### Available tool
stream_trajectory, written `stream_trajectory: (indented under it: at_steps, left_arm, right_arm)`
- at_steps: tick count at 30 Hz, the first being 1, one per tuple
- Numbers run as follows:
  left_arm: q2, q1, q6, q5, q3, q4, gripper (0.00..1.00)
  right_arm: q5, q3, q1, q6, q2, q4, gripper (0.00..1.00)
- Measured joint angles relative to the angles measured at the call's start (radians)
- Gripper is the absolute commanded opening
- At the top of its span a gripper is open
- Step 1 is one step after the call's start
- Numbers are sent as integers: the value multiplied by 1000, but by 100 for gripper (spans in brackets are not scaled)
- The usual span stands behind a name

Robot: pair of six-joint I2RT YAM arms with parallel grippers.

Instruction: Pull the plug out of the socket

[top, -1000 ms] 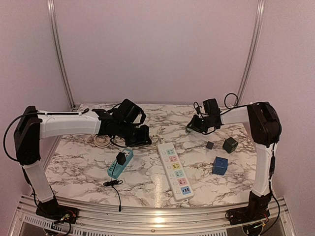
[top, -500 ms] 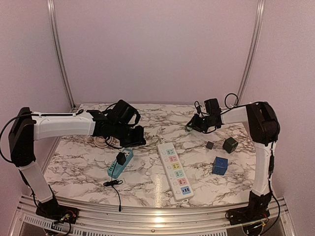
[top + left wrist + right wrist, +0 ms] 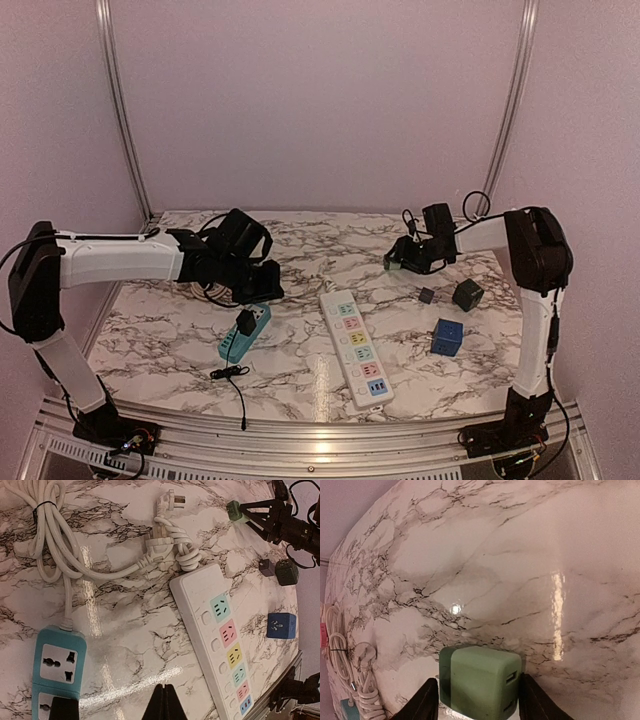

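The black plug (image 3: 245, 322) sits pushed into the teal socket strip (image 3: 55, 665), which lies on the worktop (image 3: 290, 372) between the left edge and the middle, a little toward the near edge. Nothing is touching the plug, so the pull itself has not begun and this looks like the approach. The left hand (image 3: 162, 705) hangs above the marble just beside the strip on its far side, its two fingers pressed together to a point and grasping nothing. Off toward the far right corner, the right hand (image 3: 479, 703) is opening to let go of a green adapter (image 3: 480, 680), one finger at each side. The long white power strip (image 3: 215, 630) in the middle has nothing plugged into it. The next move probably calls for the left hand to spread its fingers, come over the plug and close on its two sides. It should then draw straight up in line with the pins. The teal strip looks light and may rise with the plug unless it is held down.
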Motion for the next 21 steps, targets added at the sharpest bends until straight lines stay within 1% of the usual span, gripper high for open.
stream_trajectory:
  at_steps: [3, 6, 13, 17, 21]
  left_arm:
    - [-17, 6, 0, -11, -8, 1, 0]
    - [-36, 14, 0, -21, -19, 3, 0]
    - [-95, 42, -11, -70, -84, 8, 0]
    - [-161, 94, -30, -113, -154, 12, 0]
    - [-225, 161, -49, -153, -242, 16, 0]
  right_arm:
    - [23, -24, 0, -14, -25, -10, 64]
    - [47, -49, 0, -29, -55, -25, 67]
    - [121, -103, 10, -59, -128, -51, 67]
    - [190, -127, 35, -73, -188, -70, 66]
    - [255, -136, 97, -85, -269, -87, 65]
